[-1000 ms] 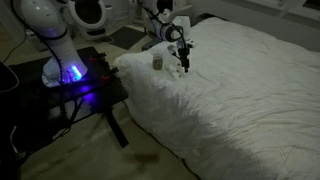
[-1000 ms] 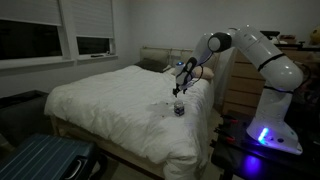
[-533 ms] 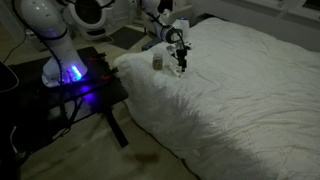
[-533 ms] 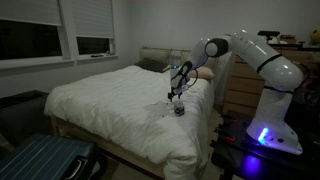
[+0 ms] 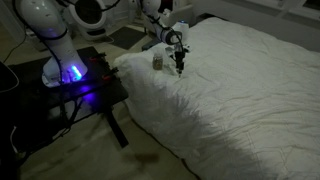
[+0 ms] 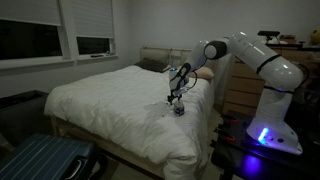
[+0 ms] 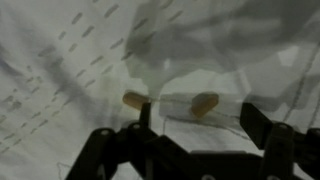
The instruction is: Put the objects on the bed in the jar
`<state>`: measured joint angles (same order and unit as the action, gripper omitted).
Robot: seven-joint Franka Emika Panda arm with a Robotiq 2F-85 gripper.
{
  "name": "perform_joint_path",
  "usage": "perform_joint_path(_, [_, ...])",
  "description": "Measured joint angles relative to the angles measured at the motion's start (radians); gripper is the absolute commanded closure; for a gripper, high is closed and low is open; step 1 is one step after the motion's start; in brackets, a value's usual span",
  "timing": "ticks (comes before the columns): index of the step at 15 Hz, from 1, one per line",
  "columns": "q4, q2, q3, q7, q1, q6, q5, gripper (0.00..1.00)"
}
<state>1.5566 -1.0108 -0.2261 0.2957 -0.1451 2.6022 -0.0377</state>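
In the wrist view two small tan-olive objects lie on the white quilted bed (image 7: pixel 60 60). One object (image 7: pixel 205 103) sits between the spread fingers of my gripper (image 7: pixel 198 120). A second object (image 7: pixel 132 99) lies just outside the left finger (image 7: pixel 145 112). The gripper is open and holds nothing. In both exterior views the gripper (image 5: pixel 180 68) (image 6: pixel 173 98) points down at the bed (image 5: pixel 240 90) (image 6: pixel 110 100), right beside the small upright jar (image 5: pixel 157 62) (image 6: pixel 179 109). The objects are too small to make out there.
The jar stands near the bed's corner by the robot base (image 5: pixel 65 70). A black table (image 5: pixel 90 90) carries the base. A dresser (image 6: pixel 240 85) stands behind the arm, a suitcase (image 6: pixel 45 160) lies on the floor, and a dark pillow (image 5: pixel 205 18) rests at the bed's head.
The gripper has come down onto the bed next to the jar and shifted slightly sideways. Its fingers now straddle one object.
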Motion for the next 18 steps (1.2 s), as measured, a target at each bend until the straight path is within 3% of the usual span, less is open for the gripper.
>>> perform_joint_path(1, [0.000, -0.003, 0.000, 0.000, -0.004, -0.001, 0.005, 0.11])
perform_joint_path(2, [0.000, -0.004, 0.000, 0.000, -0.007, -0.002, 0.008, 0.23])
perform_joint_path(3, [0.000, -0.006, 0.000, 0.000, -0.011, -0.004, 0.012, 0.26])
perform_joint_path(6, [0.000, -0.007, 0.001, 0.000, -0.020, -0.009, 0.021, 0.55])
perform_joint_path(12, [-0.004, -0.007, 0.001, 0.000, -0.026, -0.014, 0.024, 0.99])
perform_joint_path(18, [-0.010, -0.007, 0.003, 0.000, -0.026, -0.017, 0.025, 0.99])
